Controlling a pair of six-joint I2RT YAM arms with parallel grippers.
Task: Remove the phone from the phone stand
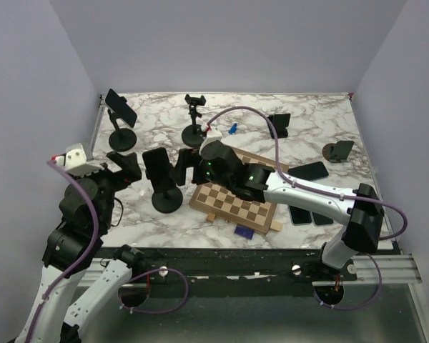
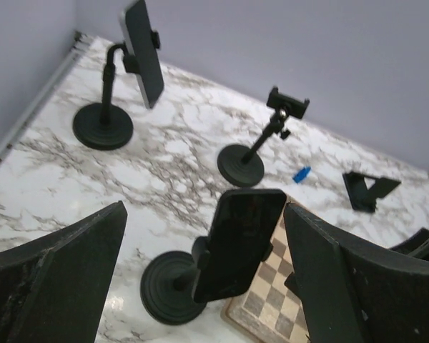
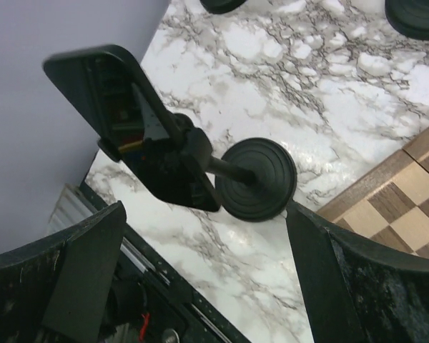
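A black phone (image 1: pixel 156 164) stands upright, clamped in a black phone stand (image 1: pixel 166 201) with a round base, just left of the chessboard. My left gripper (image 1: pixel 127 166) sits open immediately left of the phone. My right gripper (image 1: pixel 187 168) sits open immediately right of it. In the left wrist view the phone (image 2: pixel 243 243) and stand base (image 2: pixel 170 287) lie ahead between the wide-apart fingers (image 2: pixel 57 282) of the left gripper (image 2: pixel 205 209), untouched. In the right wrist view the phone's front and stand base (image 3: pixel 257 179) show beyond the open right gripper (image 3: pixel 205 209).
A second phone on a stand (image 1: pixel 121 108) is at the back left, an empty clamp stand (image 1: pixel 194 114) at back centre. A wooden chessboard (image 1: pixel 236 204) lies under my right arm. Loose phones (image 1: pixel 311 171) and small easel stands (image 1: pixel 279 123) lie at right, with a blue piece (image 1: pixel 232 128).
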